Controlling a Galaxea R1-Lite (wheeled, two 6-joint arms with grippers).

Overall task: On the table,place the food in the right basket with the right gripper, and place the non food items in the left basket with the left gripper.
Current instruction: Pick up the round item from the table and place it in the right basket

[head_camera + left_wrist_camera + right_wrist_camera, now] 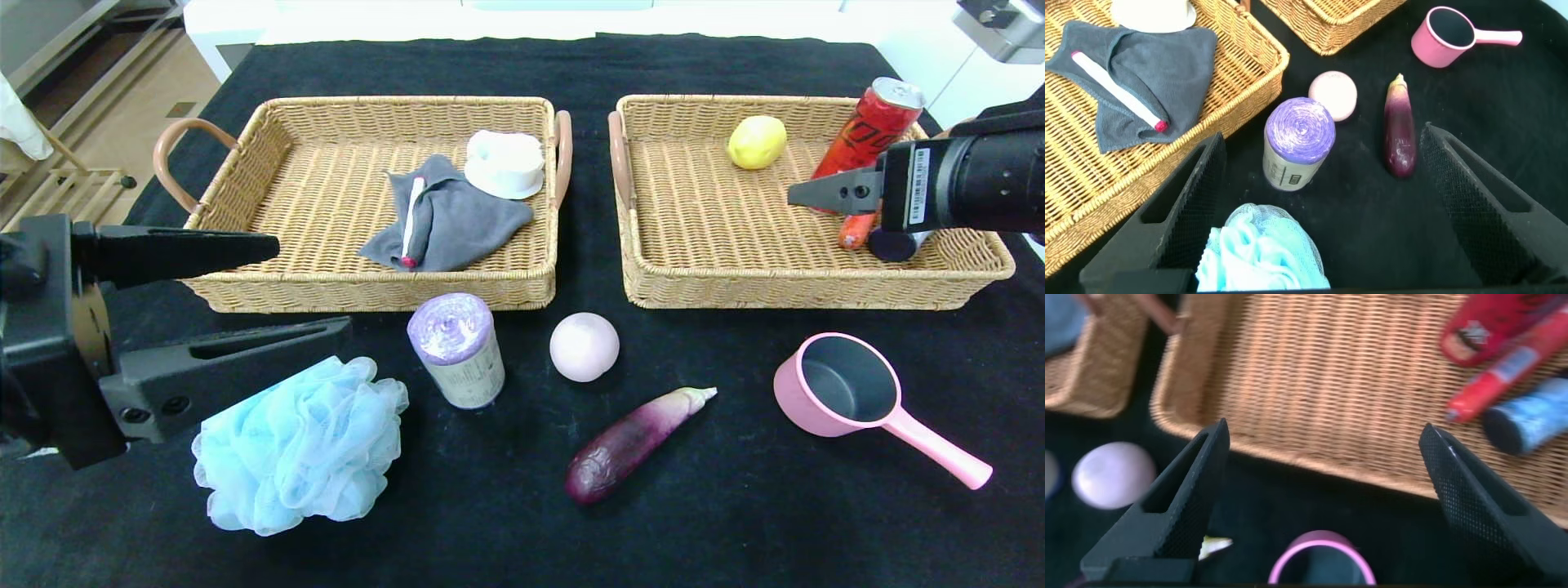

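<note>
Left gripper point(306, 286): black wedge fingers spread wide, empty, just above fluffy light-blue mesh pouf point(298, 449).
Right gripper point(1323, 502): fingers wide apart, empty, over right tan wicker basket point(694, 278); red soda can point(865, 126) leaning behind it.
Counts: two baskets; on black cloth one pouf, lilac bag roll point(459, 349), pink ball point(584, 346), purple eggplant point(629, 441), pink saucepan point(849, 392).

Red can point(867, 126) leans in right basket point(718, 245); pouf point(298, 447), roll point(457, 349), ball point(584, 346), eggplant point(633, 441), saucepan point(849, 390) on table point(735, 506).

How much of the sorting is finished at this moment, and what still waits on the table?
Done: the red soda can leans inside the right wicker basket. In hand: nothing; both claws, left and right, are open. Left: blue mesh pouf, lilac bag roll, pink saucepan, pale pink ball, purple eggplant.
</note>
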